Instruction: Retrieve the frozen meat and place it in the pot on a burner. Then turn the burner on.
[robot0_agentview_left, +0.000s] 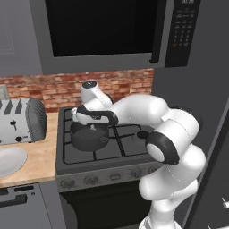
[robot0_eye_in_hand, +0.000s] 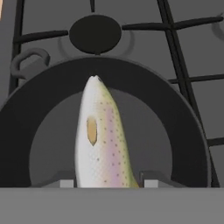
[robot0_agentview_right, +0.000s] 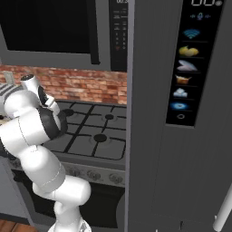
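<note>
Right between the fingers of the gripper (robot0_eye_in_hand: 107, 183), the fish (robot0_eye_in_hand: 101, 140) is pinched tight and sticks straight out ahead, hanging over the open mouth of the pot (robot0_eye_in_hand: 26, 127). Just past the pot's far rim sits a round burner (robot0_eye_in_hand: 95, 34) cap under the grate bars. From the left base cam the gripper (robot0_agentview_left: 92, 128) is directly above the pot (robot0_agentview_left: 89, 137), with the toaster (robot0_agentview_left: 22, 120) off to its left on the counter (robot0_agentview_left: 38, 165).

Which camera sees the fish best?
The hand view: the frozen meat hangs over the pot. In the left base view the arm covers it; the right base view faces the stove's other side.
</note>
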### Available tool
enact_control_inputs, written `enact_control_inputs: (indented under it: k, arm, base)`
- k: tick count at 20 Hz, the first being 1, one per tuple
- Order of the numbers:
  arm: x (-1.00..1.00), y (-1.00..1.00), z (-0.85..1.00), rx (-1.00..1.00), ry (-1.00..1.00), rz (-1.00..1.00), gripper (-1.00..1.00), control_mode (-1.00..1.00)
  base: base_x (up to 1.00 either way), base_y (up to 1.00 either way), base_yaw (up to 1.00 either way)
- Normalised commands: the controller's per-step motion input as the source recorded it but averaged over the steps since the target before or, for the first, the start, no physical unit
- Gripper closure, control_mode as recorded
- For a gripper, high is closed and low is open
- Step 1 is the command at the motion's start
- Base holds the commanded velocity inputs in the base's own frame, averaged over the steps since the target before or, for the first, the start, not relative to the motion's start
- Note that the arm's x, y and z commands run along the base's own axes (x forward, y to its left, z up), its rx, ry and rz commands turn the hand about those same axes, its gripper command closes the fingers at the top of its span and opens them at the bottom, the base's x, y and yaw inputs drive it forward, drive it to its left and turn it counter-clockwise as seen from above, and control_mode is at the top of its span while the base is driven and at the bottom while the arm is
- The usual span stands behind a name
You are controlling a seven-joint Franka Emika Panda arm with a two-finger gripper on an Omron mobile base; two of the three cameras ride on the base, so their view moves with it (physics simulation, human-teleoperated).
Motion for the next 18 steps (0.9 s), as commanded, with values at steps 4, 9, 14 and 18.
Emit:
enact_control_inputs:
  k: [4, 9, 14, 18]
  arm:
    - [0.0, 0.01, -0.22, 0.0, 0.04, 0.0, 1.0, -1.0]
    - [0.0, 0.0, -0.22, 0.0, 0.01, -0.01, 1.0, -1.0]
    - [0.02, 0.0, -0.21, 0.0, 0.01, 0.0, 1.0, -1.0]
    - [0.05, 0.0, -0.25, 0.0, 0.02, 0.0, 1.0, -1.0]
  base:
    - [0.0, 0.0, 0.0]
    - [0.0, 0.0, 0.0]
    - [0.0, 0.0, 0.0]
    - [0.0, 0.0, 0.0]
